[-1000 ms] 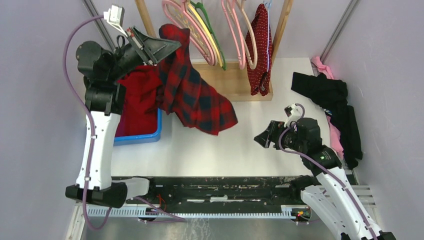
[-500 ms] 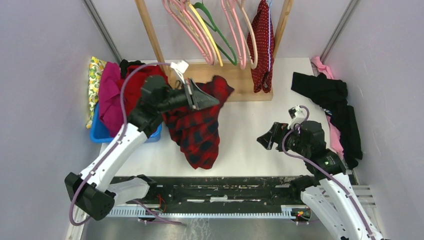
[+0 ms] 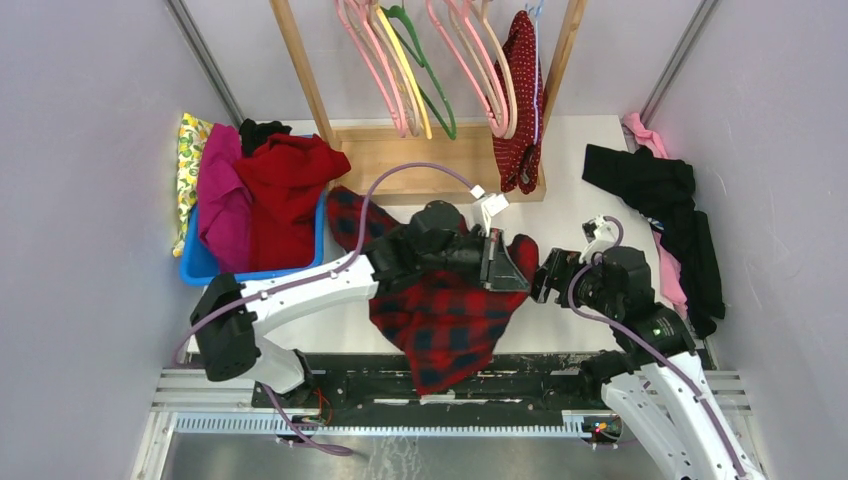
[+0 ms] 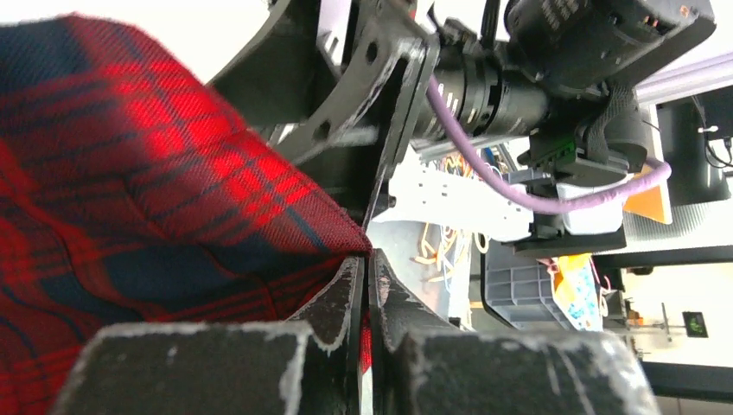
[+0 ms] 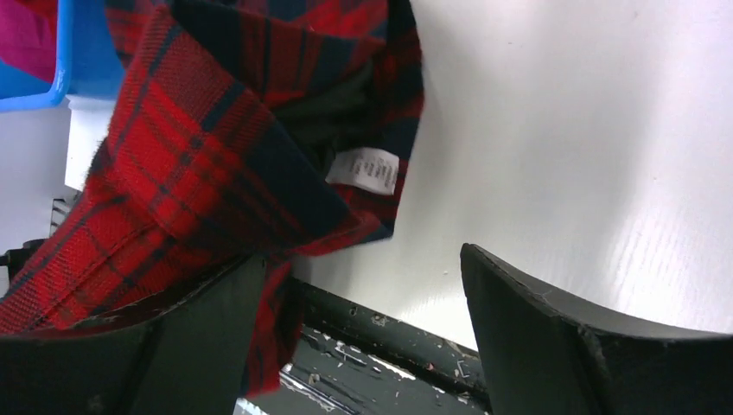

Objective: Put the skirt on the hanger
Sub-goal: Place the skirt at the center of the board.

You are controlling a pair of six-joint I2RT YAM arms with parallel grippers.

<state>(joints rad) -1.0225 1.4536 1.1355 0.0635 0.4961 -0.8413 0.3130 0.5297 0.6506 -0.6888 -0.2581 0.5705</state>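
A garment point(image 3: 524, 140), dark red with tiny white dots, hangs at the right end of the wooden rack. A thin pale blue hanger point(image 3: 537, 75) runs down along it. My left gripper point(image 3: 520, 268) point(image 4: 365, 255) reaches across the table's middle. It is shut on a corner of the red-and-black plaid skirt point(image 3: 445, 320) point(image 4: 130, 199), which trails over the near table edge. My right gripper point(image 3: 545, 275) point(image 5: 363, 259) stands open right next to it. The plaid cloth point(image 5: 199, 173) drapes over its left finger, and nothing lies between its fingers.
A blue bin point(image 3: 196, 264) at the back left holds red and magenta cloth. Pink hangers point(image 3: 380, 60) and a green hanger point(image 3: 432, 85) hang on the rack point(image 3: 400, 160). Black cloth point(image 3: 660, 200) and pink cloth point(image 3: 640, 130) lie along the right wall.
My left arm has swung from above the bin at the back left to the table's middle, carrying the plaid skirt up to the right gripper. The right gripper shifted slightly right.
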